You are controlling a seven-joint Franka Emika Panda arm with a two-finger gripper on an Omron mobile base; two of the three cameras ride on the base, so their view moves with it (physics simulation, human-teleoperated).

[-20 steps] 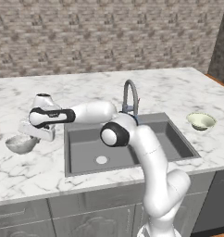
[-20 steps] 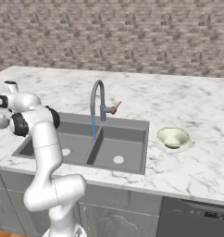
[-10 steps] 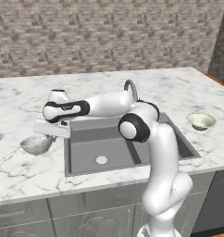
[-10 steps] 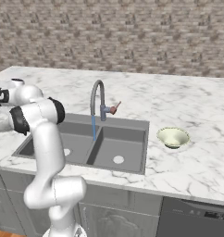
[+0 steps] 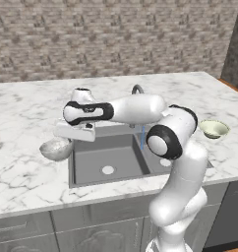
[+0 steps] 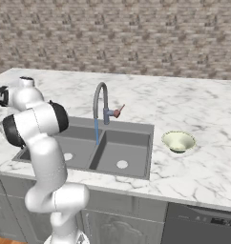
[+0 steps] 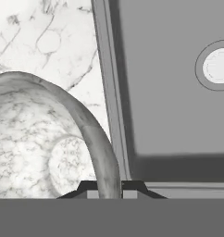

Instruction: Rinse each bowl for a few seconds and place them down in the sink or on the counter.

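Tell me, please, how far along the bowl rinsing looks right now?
Early. The tap is running into the sink. The gripper, jaws shut on its rim, carries the grey stone bowl above the counter beside the left basin, not yet under the water. The cream bowl sits untouched on the counter at the sink's other side.

Both base views look down from behind, sharing the sink [image 5: 116, 157] mid-counter; hand view hovers close above its left edge
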